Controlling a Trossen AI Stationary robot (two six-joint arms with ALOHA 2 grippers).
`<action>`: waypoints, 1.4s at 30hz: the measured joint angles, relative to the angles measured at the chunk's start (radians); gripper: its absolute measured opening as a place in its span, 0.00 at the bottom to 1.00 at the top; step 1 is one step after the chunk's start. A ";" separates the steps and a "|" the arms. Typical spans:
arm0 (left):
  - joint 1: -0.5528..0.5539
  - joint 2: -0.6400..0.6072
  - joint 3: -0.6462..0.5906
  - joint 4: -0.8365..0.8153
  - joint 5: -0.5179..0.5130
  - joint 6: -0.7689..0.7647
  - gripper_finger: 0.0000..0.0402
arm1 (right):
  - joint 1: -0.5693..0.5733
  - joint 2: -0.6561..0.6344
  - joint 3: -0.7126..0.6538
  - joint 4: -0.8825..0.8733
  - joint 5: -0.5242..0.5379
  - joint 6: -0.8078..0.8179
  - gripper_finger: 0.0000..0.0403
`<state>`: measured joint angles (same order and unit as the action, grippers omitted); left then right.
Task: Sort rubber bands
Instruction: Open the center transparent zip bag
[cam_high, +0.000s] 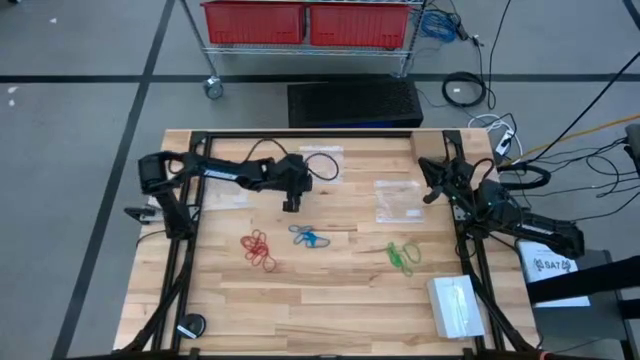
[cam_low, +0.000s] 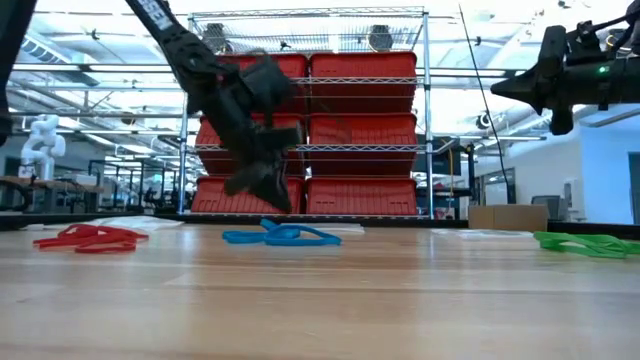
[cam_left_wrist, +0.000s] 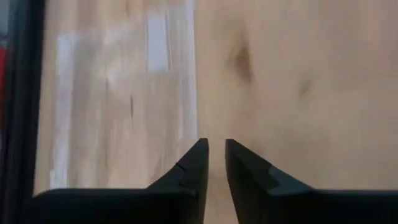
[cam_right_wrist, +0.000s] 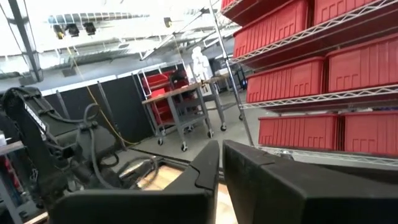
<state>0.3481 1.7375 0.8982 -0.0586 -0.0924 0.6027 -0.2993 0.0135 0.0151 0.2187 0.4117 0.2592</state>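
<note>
Three clusters of rubber bands lie loose on the wooden table: red (cam_high: 259, 250) (cam_low: 88, 238), blue (cam_high: 308, 238) (cam_low: 280, 235) and green (cam_high: 403, 256) (cam_low: 585, 243). My left gripper (cam_high: 290, 204) (cam_low: 262, 188) (cam_left_wrist: 216, 149) hovers above the bare wood just far of the blue cluster, pointing down, its fingers shut to a narrow slit with nothing between them. My right gripper (cam_high: 435, 185) (cam_right_wrist: 221, 155) waits raised near the table's right edge, also shut and empty.
Clear plastic bags lie flat on the far half of the table (cam_high: 322, 163) (cam_high: 398, 200). A white box (cam_high: 458, 305) sits at the near right corner and a black round object (cam_high: 190, 325) at the near left. A rack with red bins (cam_low: 310, 130) stands beyond the far edge.
</note>
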 joint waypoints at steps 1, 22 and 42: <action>0.000 0.012 0.002 -0.001 -0.037 0.022 0.19 | 0.000 0.000 0.000 -0.003 0.000 0.005 0.06; 0.011 0.184 0.084 -0.001 -0.050 0.059 0.17 | 0.000 0.000 0.000 -0.015 -0.026 0.017 0.13; -0.016 -0.055 0.076 -0.135 -0.034 -0.022 0.00 | 0.000 0.000 0.000 0.002 -0.105 0.017 0.13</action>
<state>0.3320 1.6829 0.9746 -0.1938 -0.1266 0.5808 -0.2993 0.0135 0.0154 0.2207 0.3065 0.2760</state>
